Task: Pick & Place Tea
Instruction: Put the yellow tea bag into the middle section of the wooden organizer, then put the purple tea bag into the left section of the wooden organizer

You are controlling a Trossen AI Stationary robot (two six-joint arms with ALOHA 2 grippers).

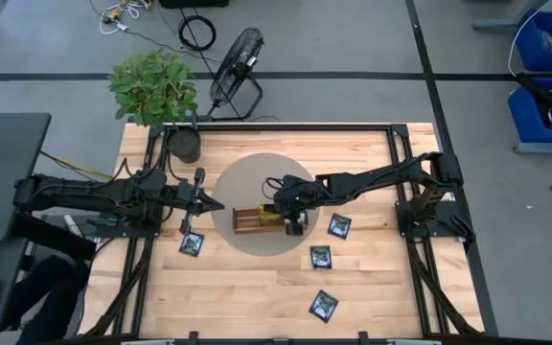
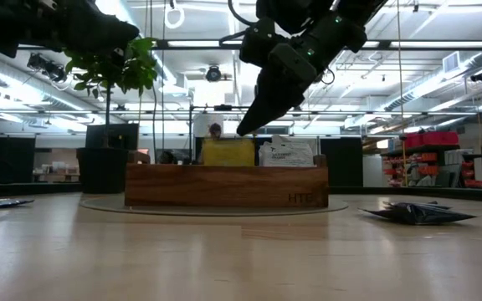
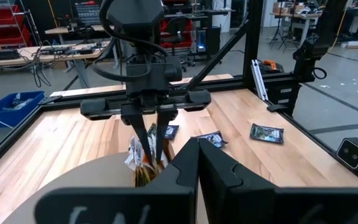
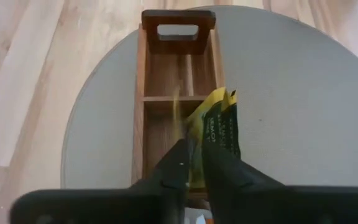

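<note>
Two yellow tea bags [image 4: 216,134] look light and bendy; the right gripper [image 4: 194,163] opens at their top edge over the tray [image 4: 143,102]. Left gripper [image 1: 202,201] waits shut.

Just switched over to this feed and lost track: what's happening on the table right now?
The right gripper is over the wooden tray on the round grey mat, its fingers on either side of a yellow tea sachet standing in one of the tray's compartments. The compartment by the handle looks empty. Four dark sachets lie loose on the table. The left gripper waits, shut, at the mat's left edge, holding nothing.
</note>
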